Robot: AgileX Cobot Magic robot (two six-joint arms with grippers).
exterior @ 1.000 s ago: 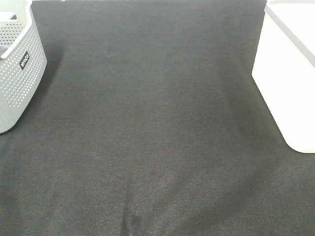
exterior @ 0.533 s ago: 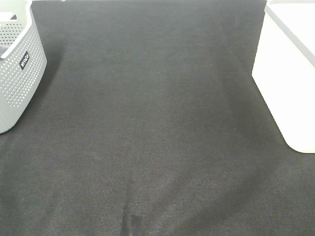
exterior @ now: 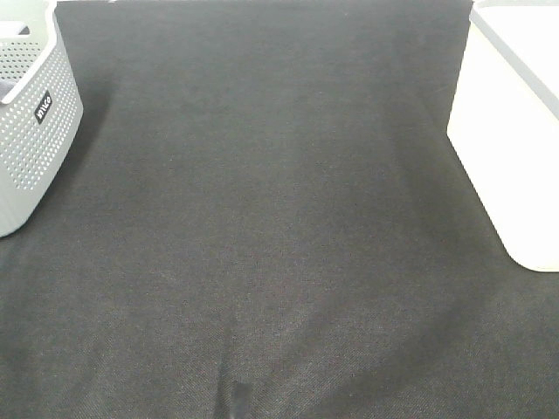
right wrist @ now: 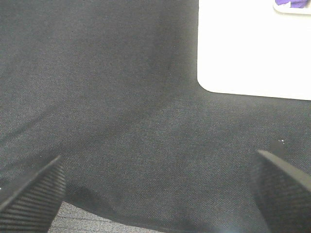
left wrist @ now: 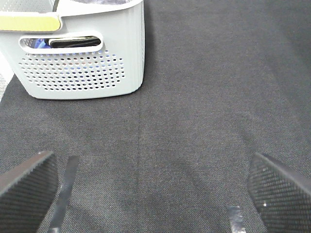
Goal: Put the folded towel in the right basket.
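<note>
The right basket (exterior: 515, 131) is white and solid-walled, at the right edge of the black cloth. In the right wrist view it (right wrist: 252, 48) lies ahead, and a strip of purple cloth (right wrist: 291, 4) shows at its top edge; I cannot tell if that is the folded towel. No towel lies on the cloth in the exterior view. My left gripper (left wrist: 155, 194) is open and empty above the cloth, facing the grey basket (left wrist: 82, 53). My right gripper (right wrist: 155, 194) is open and empty, short of the white basket. Neither gripper shows in the exterior view.
A grey perforated basket (exterior: 31, 122) stands at the left edge. Through its handle slot a dark and blue item (left wrist: 68, 42) shows. The black cloth (exterior: 279, 218) covers the table between the two baskets, with a slight fold near the front.
</note>
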